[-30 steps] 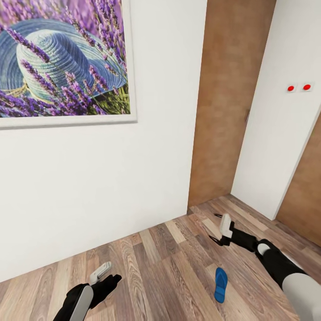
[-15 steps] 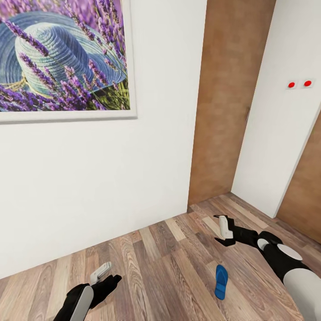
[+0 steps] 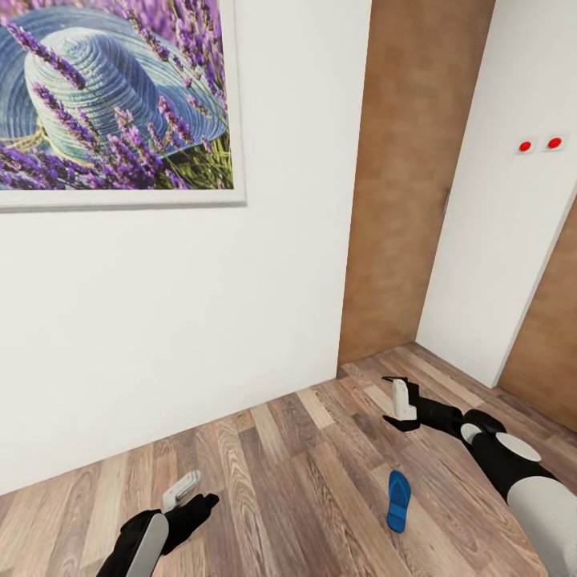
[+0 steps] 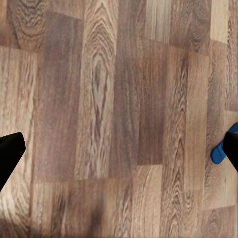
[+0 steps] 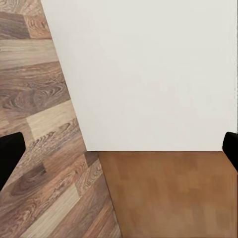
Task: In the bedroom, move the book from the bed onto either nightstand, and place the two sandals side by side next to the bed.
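One bright blue sandal point(image 3: 398, 501) lies flat on the wood-plank floor, at the lower right of the head view. My right gripper point(image 3: 391, 400) hovers open beyond it, closer to the doorway, with nothing between its fingers. In the right wrist view the right gripper point(image 5: 119, 151) faces the white wall and the brown door. My left gripper point(image 3: 189, 497) is low at the left, open and empty. In the left wrist view the left gripper point(image 4: 119, 151) looks straight down at the floor, and a tip of the sandal point(image 4: 217, 152) sits beside one fingertip point(image 4: 231, 148). The book, bed and nightstand are out of view.
A white wall point(image 3: 160, 320) with a framed lavender-and-hat picture point(image 3: 112, 104) stands close ahead. A brown door point(image 3: 409, 184) is set in a recess at the right, beside a white wall panel point(image 3: 505, 240) with two red dots point(image 3: 538, 145).
The whole picture has slid up slightly, so the camera moved. My right forearm has swung a little forward and the gripper has turned. The sandal and left arm stay put.
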### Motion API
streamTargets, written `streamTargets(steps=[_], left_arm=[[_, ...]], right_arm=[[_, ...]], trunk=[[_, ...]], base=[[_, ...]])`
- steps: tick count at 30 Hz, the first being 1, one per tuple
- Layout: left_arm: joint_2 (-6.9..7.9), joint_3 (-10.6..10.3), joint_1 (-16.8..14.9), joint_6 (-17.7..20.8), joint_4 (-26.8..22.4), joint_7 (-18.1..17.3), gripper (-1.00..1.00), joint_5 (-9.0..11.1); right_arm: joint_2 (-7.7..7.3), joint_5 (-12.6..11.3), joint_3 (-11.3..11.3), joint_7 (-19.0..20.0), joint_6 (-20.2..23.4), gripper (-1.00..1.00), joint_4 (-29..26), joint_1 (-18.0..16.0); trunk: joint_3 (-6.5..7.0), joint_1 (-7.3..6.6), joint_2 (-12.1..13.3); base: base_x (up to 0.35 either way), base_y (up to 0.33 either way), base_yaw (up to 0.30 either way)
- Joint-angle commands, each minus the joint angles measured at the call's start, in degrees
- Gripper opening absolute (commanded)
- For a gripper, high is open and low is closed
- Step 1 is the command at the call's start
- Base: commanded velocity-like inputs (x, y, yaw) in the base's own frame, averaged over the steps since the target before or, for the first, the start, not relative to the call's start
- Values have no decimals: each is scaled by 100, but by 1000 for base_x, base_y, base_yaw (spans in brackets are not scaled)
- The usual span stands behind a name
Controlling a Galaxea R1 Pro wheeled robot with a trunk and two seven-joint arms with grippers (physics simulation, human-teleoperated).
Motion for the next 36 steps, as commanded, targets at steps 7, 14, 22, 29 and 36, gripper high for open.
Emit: streamTargets(steps=[7,14,22,29,36], left_arm=[[-7,-19,-3,25,-10,52,100,62],[-7,-34,-3,19,-10,54,100,67],[-7,-40,-3,18,-8,54,100,66],[-7,-41,-3,18,-3,54,100,62],[-7,-41,-3,18,-1,51,100,65]], right_arm=[[-5,270,250,-415,-41,100,-10,-5],[-9,1204,833,-1764,-35,100,42,2],[-2,2716,1073,-2557,-67,100,196,5],[36,3063,1096,-2655,-444,100,591,-8],[58,3142,1111,-2677,-729,100,703,-16]], trunk=[[-132,154,-285],[-258,307,-566],[-402,483,-887],[-527,637,-1168],[-653,791,-1448]], base=[[0,0,0],[0,0,0],[0,0,0],[0,0,0],[0,0,0]])
